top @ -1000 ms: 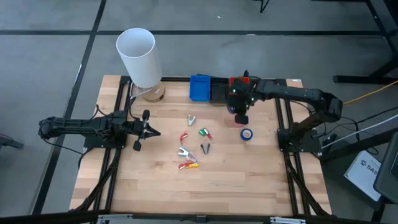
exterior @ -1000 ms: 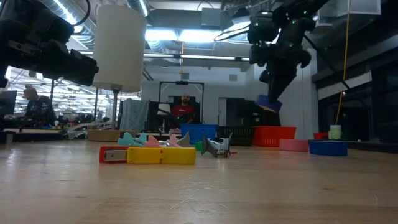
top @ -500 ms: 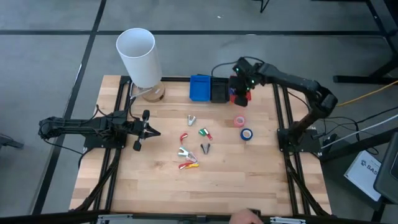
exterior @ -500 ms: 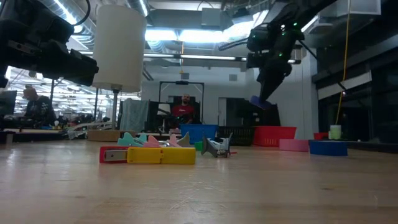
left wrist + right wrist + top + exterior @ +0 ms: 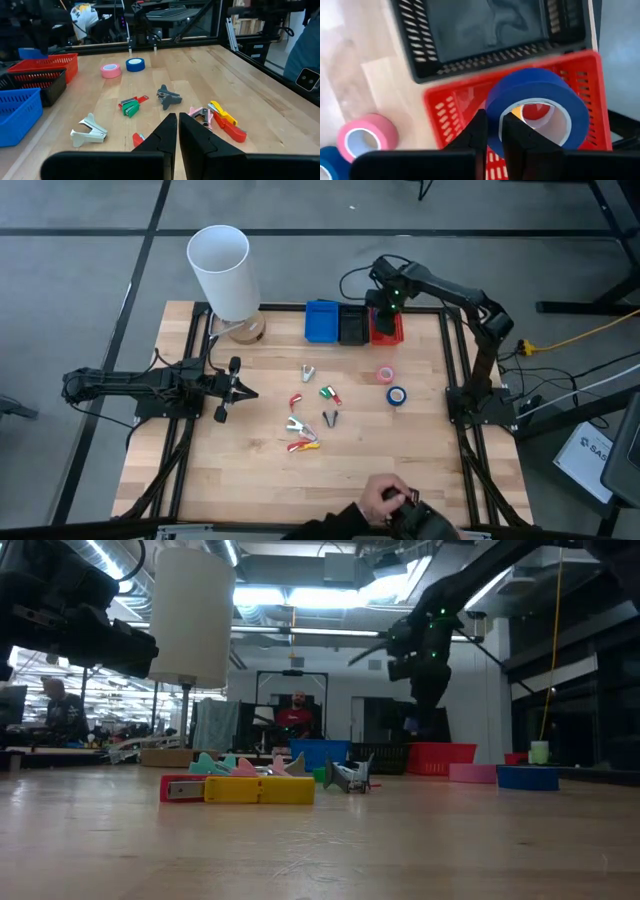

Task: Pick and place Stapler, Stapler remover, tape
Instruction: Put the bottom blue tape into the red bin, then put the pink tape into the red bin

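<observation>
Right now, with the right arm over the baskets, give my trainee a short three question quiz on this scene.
1. True or false: the right gripper holds a blue ring-shaped tape roll above the red mesh basket.
2. Which tape rolls lie on the wooden table? A) pink and blue B) yellow and blue C) pink only
3. Fill in: the left gripper is ___.

Key: 1 true; 2 A, the pink tape roll and the other blue tape roll; 3 shut.

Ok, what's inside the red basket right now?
The right gripper holds a blue tape roll over the red basket. Through the roll's centre a bit of yellow shows inside; the roll covers part of the basket floor.
</observation>
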